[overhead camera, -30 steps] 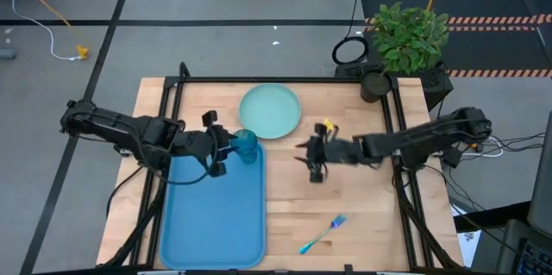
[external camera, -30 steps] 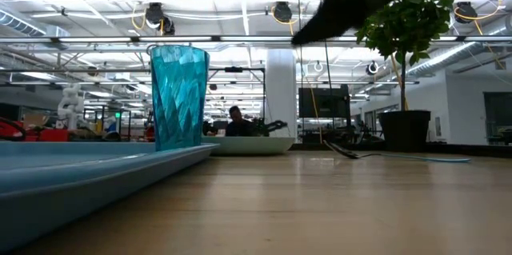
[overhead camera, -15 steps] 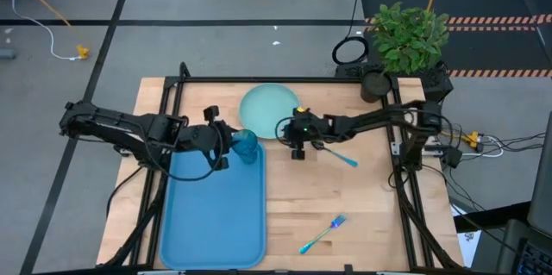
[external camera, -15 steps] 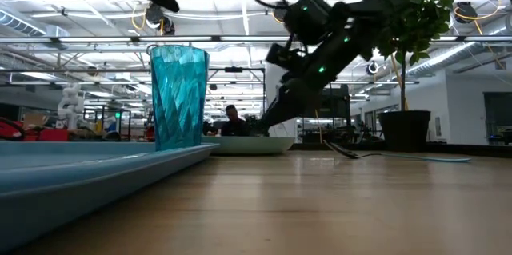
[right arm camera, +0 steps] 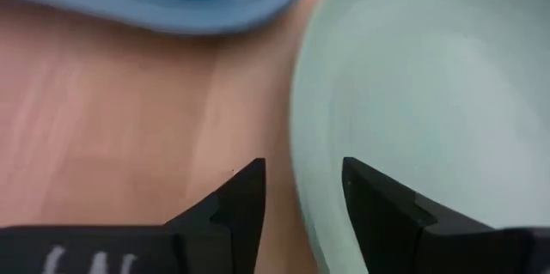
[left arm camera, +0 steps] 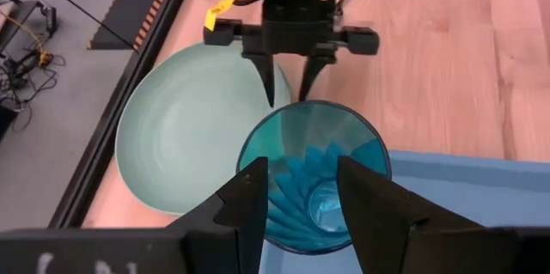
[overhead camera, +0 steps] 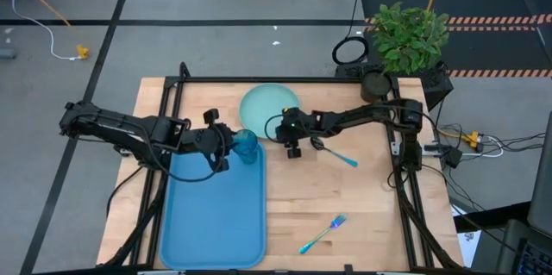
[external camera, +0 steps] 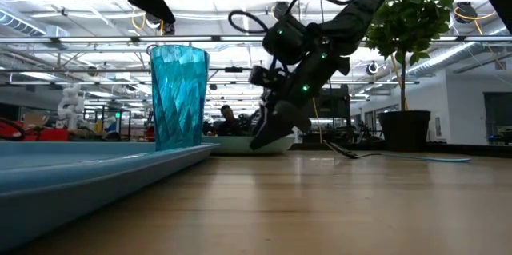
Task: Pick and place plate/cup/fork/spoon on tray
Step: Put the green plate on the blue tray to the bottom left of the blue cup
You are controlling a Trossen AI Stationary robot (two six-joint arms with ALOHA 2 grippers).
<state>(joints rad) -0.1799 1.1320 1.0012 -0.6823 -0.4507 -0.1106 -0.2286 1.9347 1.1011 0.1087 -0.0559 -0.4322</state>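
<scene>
The cup (overhead camera: pixel 247 145) is standing upright in the tray's (overhead camera: pixel 211 215) far right corner, with the left gripper (left arm camera: pixel 299 190) parted above its rim, gripping nothing. The right gripper (overhead camera: pixel 291 143) is closing, still empty, at the plate's (overhead camera: pixel 269 108) near right edge.

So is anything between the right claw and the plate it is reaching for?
Nothing visible. The right claw is closing at the plate's near rim, with the rim between its fingers. The spoon lies behind it, and the cup stands aside on the tray.
</scene>
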